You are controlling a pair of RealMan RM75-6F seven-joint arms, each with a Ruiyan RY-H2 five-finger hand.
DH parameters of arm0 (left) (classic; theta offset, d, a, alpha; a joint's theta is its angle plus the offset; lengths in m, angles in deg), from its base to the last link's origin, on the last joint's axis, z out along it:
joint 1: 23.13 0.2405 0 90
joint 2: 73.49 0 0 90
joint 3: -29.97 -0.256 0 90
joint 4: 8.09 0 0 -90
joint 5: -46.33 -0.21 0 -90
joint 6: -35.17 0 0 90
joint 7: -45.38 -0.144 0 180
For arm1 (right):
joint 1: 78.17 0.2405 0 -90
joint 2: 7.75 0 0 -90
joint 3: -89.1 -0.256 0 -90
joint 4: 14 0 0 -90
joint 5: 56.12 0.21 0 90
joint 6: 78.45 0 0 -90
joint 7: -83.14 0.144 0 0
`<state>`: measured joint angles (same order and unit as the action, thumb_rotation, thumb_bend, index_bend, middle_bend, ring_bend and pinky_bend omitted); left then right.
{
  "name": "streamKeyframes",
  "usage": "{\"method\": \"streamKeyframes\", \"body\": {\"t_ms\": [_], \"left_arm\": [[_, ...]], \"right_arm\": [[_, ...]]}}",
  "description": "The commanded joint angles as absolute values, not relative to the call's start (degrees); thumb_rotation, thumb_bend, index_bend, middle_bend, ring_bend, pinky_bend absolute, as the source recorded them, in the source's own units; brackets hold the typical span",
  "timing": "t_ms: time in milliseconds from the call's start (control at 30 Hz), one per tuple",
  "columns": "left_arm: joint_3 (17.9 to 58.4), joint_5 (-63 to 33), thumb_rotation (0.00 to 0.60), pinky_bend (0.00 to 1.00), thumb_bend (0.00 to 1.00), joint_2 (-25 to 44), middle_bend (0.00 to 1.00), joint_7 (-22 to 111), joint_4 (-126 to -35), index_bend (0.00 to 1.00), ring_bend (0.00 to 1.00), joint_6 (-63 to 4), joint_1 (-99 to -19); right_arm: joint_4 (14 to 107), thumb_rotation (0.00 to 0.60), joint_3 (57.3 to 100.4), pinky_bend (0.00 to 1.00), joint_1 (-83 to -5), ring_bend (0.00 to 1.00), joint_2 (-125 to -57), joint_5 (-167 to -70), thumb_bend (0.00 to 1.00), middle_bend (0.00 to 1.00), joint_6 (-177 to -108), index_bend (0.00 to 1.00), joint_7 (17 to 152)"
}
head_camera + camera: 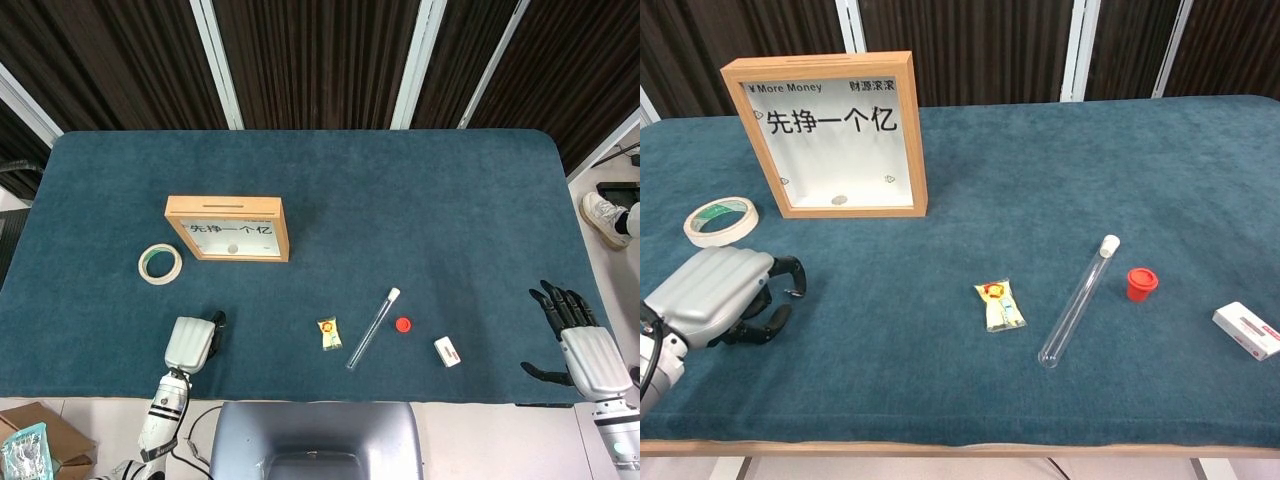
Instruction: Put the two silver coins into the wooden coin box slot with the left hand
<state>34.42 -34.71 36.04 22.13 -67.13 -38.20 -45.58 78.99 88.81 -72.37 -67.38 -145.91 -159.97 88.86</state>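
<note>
Silver coin (840, 200) — one lies inside the wooden coin box (820, 70), well beyond the left hand (710, 295). Its fingers (790, 267) curl low over the surface (940, 400); cannot tell whether they pinch the second coin. Judgement: lift clear, align edge-on over the top slot (222, 204) — then release.

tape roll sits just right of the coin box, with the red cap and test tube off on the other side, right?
Not quite: the tape roll sits just left of the coin box, not right. The chest view shows it, and the head view agrees. The red cap and test tube are indeed off on the other side.
</note>
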Motion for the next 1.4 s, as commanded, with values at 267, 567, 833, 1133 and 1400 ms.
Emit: {"method": "streamKeyframes", "body": {"t_ms": [267, 567, 833, 1133, 1400], "left_arm": [[35.0, -34.3, 0.6, 1.0, 0.42, 36.2, 1.0, 22.1, -66.9, 0.45, 1.0, -37.9, -45.8], [35.6, -34.8, 0.6, 1.0, 0.42, 36.9, 1.0, 23.9, -65.2, 0.53, 1.0, -38.8, -46.2], [35.4, -35.4, 0.6, 1.0, 0.42, 37.0, 1.0, 24.1, -64.9, 0.52, 1.0, -39.3, -46.3], [35.6, -35.5, 0.6, 1.0, 0.42, 36.7, 1.0, 24.2, -65.3, 0.52, 1.0, -39.5, -46.3], [35.8, -35.3, 0.6, 1.0, 0.43, 37.1, 1.0, 24.5, -64.5, 0.57, 1.0, -39.5, -46.5]], "right_arm": [[79.0, 0.6, 88.9, 0.0, -72.3, 0.0, -67.4, -146.0, 0.12, 0.0, -159.8, 0.0, 88.8], [79.0, 0.6, 88.9, 0.0, -72.3, 0.0, -67.3, -145.9, 0.12, 0.0, -159.7, 0.0, 88.7], [79.0, 0.6, 88.9, 0.0, -72.3, 0.0, -67.3, -145.8, 0.12, 0.0, -159.6, 0.0, 88.7], [79.1, 0.6, 88.9, 0.0, -72.3, 0.0, -67.3, -145.8, 0.12, 0.0, -159.5, 0.0, 88.6], [79.1, 0.6, 88.9, 0.0, -72.2, 0.0, -67.4, -145.5, 0.12, 0.0, -159.2, 0.0, 88.3]]}}
